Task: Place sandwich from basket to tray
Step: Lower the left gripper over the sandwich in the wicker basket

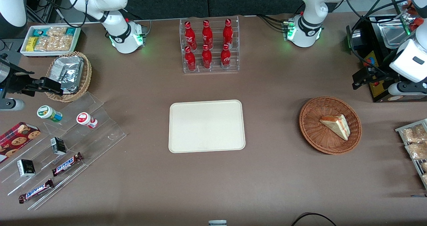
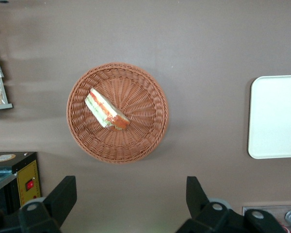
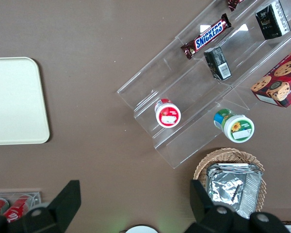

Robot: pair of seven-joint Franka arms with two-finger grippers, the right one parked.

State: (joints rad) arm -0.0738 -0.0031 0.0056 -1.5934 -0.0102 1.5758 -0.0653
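The sandwich, a white bread wedge with red and green filling, lies in the reddish-brown wicker basket toward the working arm's end of the table. In the left wrist view the sandwich lies near the middle of the basket. The cream tray lies flat at the table's middle with nothing on it, and its edge shows in the left wrist view. My left gripper hangs high above the table, farther from the front camera than the basket. It is open and empty.
A clear rack of red bottles stands farther from the front camera than the tray. A black machine and a rack of snack packets flank the basket. A clear stepped stand with snacks, a tan basket of foil packets and a white bin lie toward the parked arm's end.
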